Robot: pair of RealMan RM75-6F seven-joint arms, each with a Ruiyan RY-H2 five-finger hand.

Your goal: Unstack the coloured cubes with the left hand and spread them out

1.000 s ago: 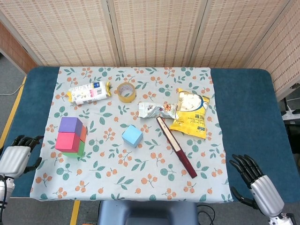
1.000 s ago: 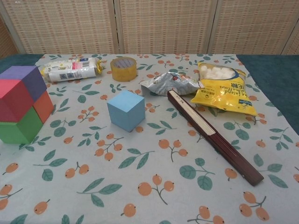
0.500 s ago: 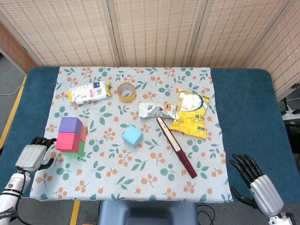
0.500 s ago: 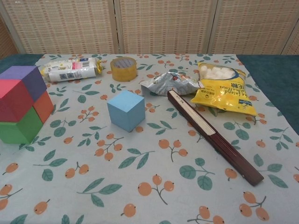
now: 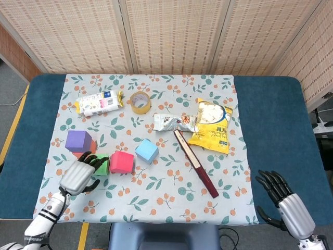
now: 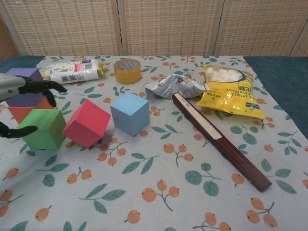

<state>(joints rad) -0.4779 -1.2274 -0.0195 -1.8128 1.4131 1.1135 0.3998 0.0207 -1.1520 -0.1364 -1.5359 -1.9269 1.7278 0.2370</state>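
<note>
Unstacking partly done, judging by the layout. Green cube point(image 5: 102, 164) and pink cube point(image 5: 122, 162) down on the cloth, side by side and close to touching; pink cube sitting just left of the blue cube point(image 5: 147, 151), a little nearer the front edge, tilted in the chest view. Purple cube point(image 5: 78, 140) further left and back of the blue cube, resting on an orange cube point(image 6: 25, 112), so one pair not yet separated.

Left hand point(image 5: 79, 174) at the green cube, fingers point(image 6: 45, 87) spread apart over its top and left side, thumb low by its base; nothing lifted, contact with the cube impossible to confirm. Right hand point(image 5: 285, 204) far right of the blue cube, off the cloth at the table's front corner, fingers apart, holding nothing.

Next, probably: lifting clear of the green cube, reaching back to the purple cube, pinching it from above and setting it on bare cloth well apart from the others. Care needed not to nudge the green and pink cubes together, and to leave the orange cube standing alone.
</note>
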